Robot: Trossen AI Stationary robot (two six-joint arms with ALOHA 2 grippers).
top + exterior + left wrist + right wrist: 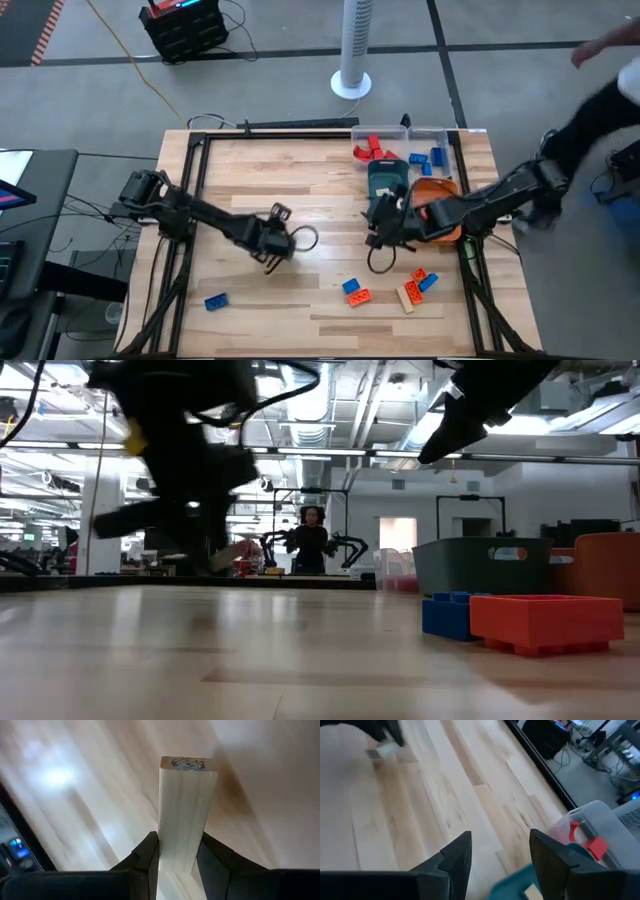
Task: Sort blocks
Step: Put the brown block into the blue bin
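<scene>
Your left claw [177,862] grips a pale tan wooden block [186,810] above the table [300,190] centre. Your right claw [497,852] hangs open beside the teal tray [385,178], nothing between its fingers.

The left arm [180,460] blurs, perhaps hiding its tool there.

Open workshop hall, grey floor, ceiling strip lighting.
Grey concrete floor [90,90] surrounds the table, with a white tower fan [353,50] and a black case [183,28] with cables standing on it. Beyond the table, a person [310,540] stands among benches under exposed ceiling ducts [330,400] and bright strip lights.
</scene>
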